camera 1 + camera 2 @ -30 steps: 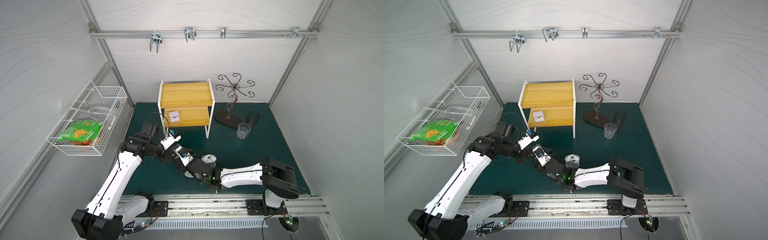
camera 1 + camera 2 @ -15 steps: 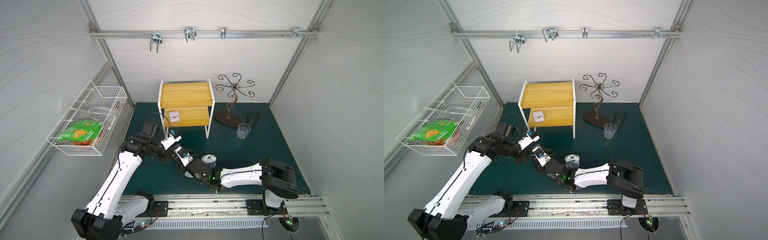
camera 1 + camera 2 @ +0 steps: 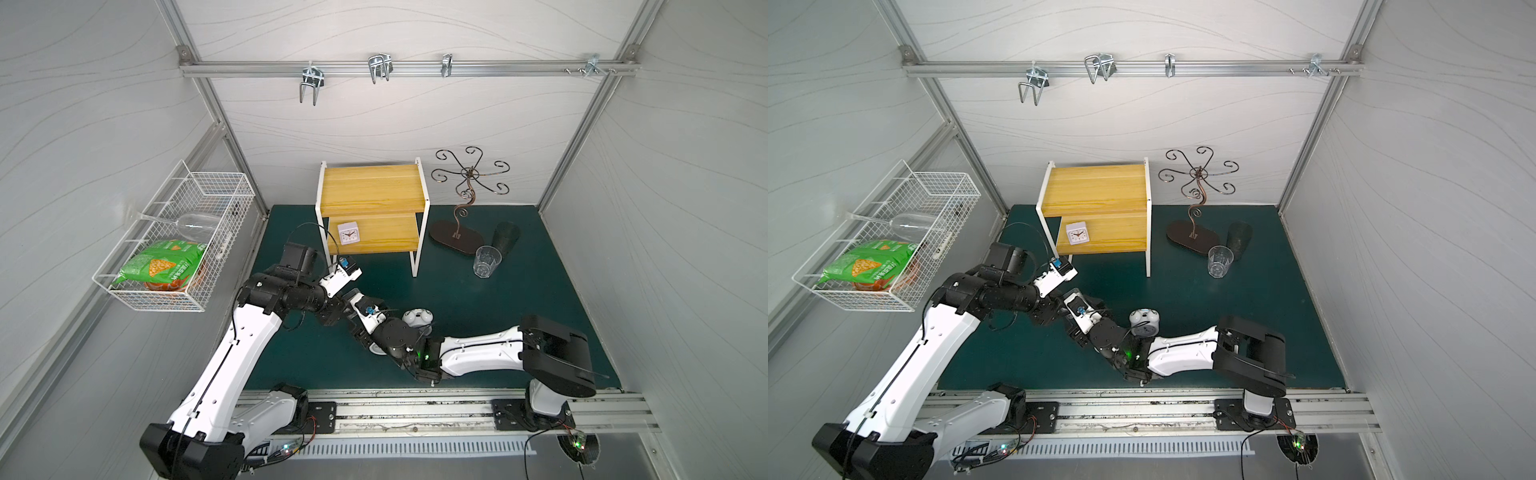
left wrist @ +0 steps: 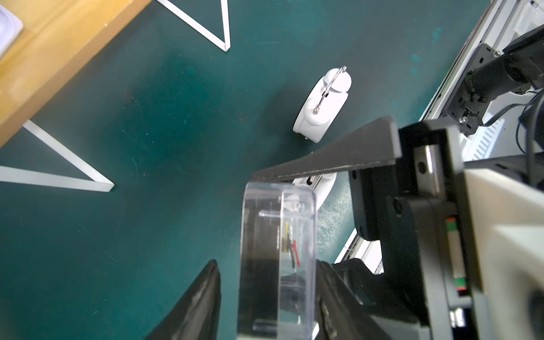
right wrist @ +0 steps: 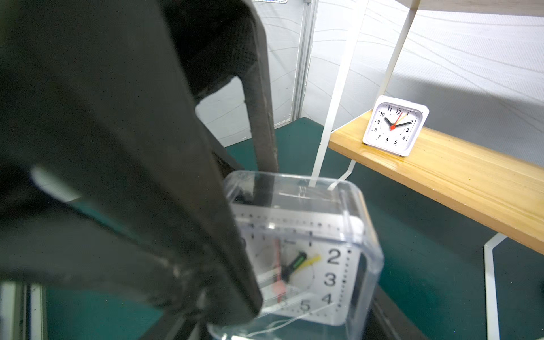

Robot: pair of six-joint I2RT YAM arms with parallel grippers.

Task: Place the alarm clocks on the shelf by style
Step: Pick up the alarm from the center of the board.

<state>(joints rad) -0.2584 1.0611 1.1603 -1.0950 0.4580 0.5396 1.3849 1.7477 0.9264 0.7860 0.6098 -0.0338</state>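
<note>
A clear-cased square alarm clock (image 4: pixel 278 256) (image 5: pixel 309 259) hangs above the green mat between both arms. My right gripper (image 5: pixel 288 318) is shut on it. My left gripper (image 4: pixel 266 265) straddles the same clock with its jaws open; one finger (image 4: pixel 200 300) stands clear of the case. A white square alarm clock (image 3: pixel 348 235) (image 3: pixel 1077 233) (image 5: pixel 394 126) stands on the lower board of the yellow shelf (image 3: pixel 374 187) (image 3: pixel 1096 191). A round white twin-bell alarm clock (image 3: pixel 417 328) (image 3: pixel 1144 322) (image 4: pixel 323 106) stands on the mat beside the right arm. Another white clock (image 4: pixel 323 185) is mostly hidden behind the right gripper.
A white wire basket (image 3: pixel 174 249) on the left wall holds a green snack bag and a wine glass. Right of the shelf stand a curly metal rack (image 3: pixel 457 239), a dark cup (image 3: pixel 505 237) and a clear drinking glass (image 3: pixel 486 261). Hooks hang from the overhead rail.
My left jaws have opened off the clear clock while my right jaws have closed on it. Both arms stay almost where they were.
</note>
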